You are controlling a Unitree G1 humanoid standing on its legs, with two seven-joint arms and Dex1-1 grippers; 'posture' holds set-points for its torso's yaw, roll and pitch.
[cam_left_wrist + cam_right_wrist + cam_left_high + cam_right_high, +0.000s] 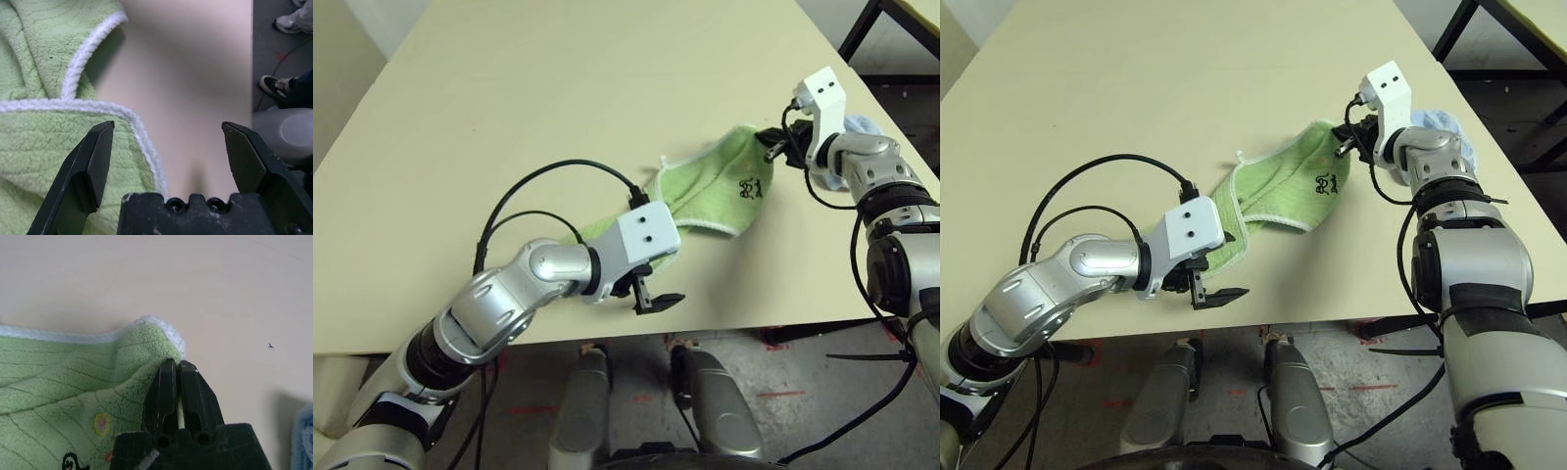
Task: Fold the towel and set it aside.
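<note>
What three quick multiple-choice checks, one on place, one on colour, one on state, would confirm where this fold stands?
1. Where is the right gripper?
A. at the towel's far corner
B. at the table's near edge
C. over the floor

2. The towel's trim colour?
A. black
B. white
C. red

3. The left gripper is:
A. shut on the towel
B. open, holding nothing
C. shut, empty

Answers: 1 A, its fingers pinch that corner; 2 B, a white border edges the green cloth; 3 B, its fingers stand wide apart with nothing between.
</note>
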